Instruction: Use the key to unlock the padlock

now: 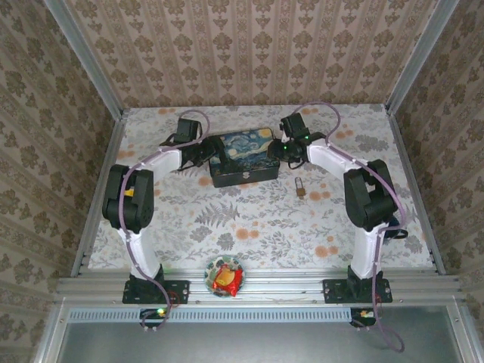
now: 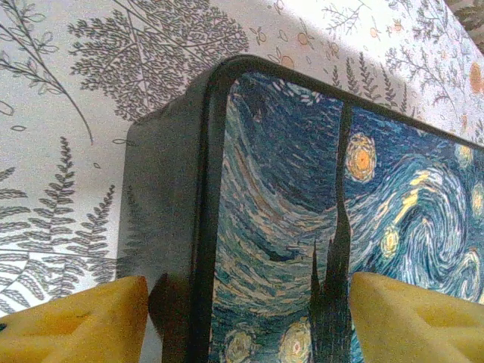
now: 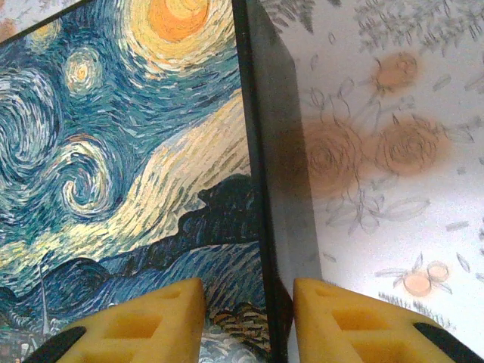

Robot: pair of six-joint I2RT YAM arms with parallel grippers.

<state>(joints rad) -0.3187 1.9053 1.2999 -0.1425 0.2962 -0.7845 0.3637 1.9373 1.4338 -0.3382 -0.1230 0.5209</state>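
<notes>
Bench (image 1: 249, 227) holds the painted tin (image 1: 243, 157) in its middle. My left tool (image 2: 249, 287) is partly open around its 9 o'clock edge. My right tool (image 3: 248, 291) sits around its 3 o'clock edge; I can't tell if it grips. Tiny padlock (image 1: 300, 187) lies near the tin's 4 o'clock.

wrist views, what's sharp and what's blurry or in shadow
left wrist: tin lid sharp, its end wall in shadow, yellow fingers soft; right wrist: lid brushstrokes crisp, side wall dark, flowered cloth slightly blurred
</notes>
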